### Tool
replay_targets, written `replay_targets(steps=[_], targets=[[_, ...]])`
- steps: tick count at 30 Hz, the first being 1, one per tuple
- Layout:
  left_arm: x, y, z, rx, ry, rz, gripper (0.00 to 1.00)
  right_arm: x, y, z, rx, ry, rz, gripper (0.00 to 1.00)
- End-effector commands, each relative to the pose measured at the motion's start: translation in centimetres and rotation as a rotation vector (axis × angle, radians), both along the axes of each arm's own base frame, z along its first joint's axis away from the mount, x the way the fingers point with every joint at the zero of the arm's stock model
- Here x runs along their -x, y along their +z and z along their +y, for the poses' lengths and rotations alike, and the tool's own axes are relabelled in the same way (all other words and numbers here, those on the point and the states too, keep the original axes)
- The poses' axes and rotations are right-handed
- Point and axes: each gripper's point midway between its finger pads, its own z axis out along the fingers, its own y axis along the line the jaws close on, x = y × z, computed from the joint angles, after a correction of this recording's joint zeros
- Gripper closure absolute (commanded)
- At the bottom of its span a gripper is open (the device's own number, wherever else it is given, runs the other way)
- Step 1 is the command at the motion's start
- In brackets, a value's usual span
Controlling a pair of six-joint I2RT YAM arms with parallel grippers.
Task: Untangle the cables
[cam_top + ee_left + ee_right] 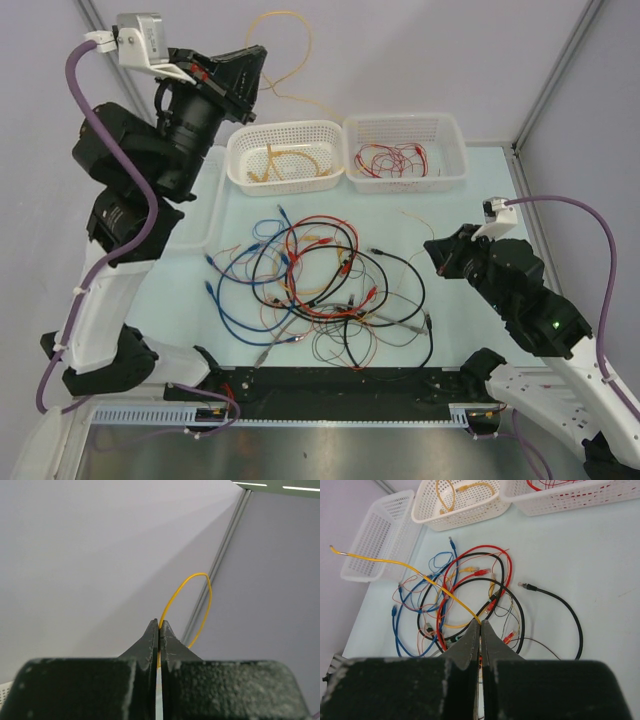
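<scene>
Cables (320, 285), likely limp and light, best taken near plugs (522, 585); left claw (159, 624) clamps a yellow loop (200, 573), right claw (481, 624) a yellow wire (455, 601)

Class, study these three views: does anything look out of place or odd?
Yes. One orange-yellow cable loops in mid-air by the basket of yellow cables, pinched in the raised left gripper, instead of lying in the basket.

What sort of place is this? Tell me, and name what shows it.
Probably a robotics lab test cell: left arm and right arm bolted to a pale table, plain panels on metal posts enclosing it, and white baskets beside a heap of tangled cables.
</scene>
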Motion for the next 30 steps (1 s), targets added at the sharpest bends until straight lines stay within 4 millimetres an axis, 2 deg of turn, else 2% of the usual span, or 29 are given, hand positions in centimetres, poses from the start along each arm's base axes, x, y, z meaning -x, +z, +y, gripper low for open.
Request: replay_targets(steps=[1, 6, 17, 20, 21, 23, 24, 26, 29, 30], targets=[[-4.0, -2.7, -1.4, -0.050, 0.069, 0.065, 1.00, -0.1, 1.0, 0.2, -0.033, 0.002, -0.034, 1.00], [-7.3, -5.1, -1.8, -0.062, 0.111, 0.121, 1.00, -0.2, 1.2, 0.1, -0.029, 0.003, -0.046, 1.00], [-15.0, -7.8, 0.5, -0.033, 0.209, 0.165, 1.00, -1.1, 0.5, -0.1, 0.023, -0.017, -0.043, 1.00], [-17.7, -9.4, 1.1, -0.034, 0.239, 0.177, 1.00, -1.2, 0.1, -0.5, 0.010, -0.040, -0.050, 1.00], [-19.2, -10.3, 1.4, -0.034, 0.255, 0.188, 1.00, -1.3, 0.1, -0.5, 0.002, -0.042, -0.059, 1.00], [-20.6, -11.2, 1.6, -0.030, 0.266, 0.197, 1.00, -1.4, -0.4, -0.6, 0.000, -0.049, -0.055, 1.00], [-22.2, -12.3, 1.8, -0.033, 0.276, 0.208, 1.00, -1.5, -0.2, -0.5, -0.010, -0.050, -0.062, 1.00], [-23.9, -13.6, 1.9, -0.030, 0.289, 0.219, 1.00, -1.7, -0.7, -0.3, -0.007, -0.043, -0.053, 1.00], [-27.0, -16.5, 1.7, -0.056, 0.315, 0.223, 1.00, -2.0, -1.4, 0.2, -0.009, -0.033, -0.037, 1.00], [-27.7, -16.1, 1.6, -0.054, 0.324, 0.170, 1.00, -2.0, -1.7, 0.4, -0.012, -0.026, -0.030, 1.00]])
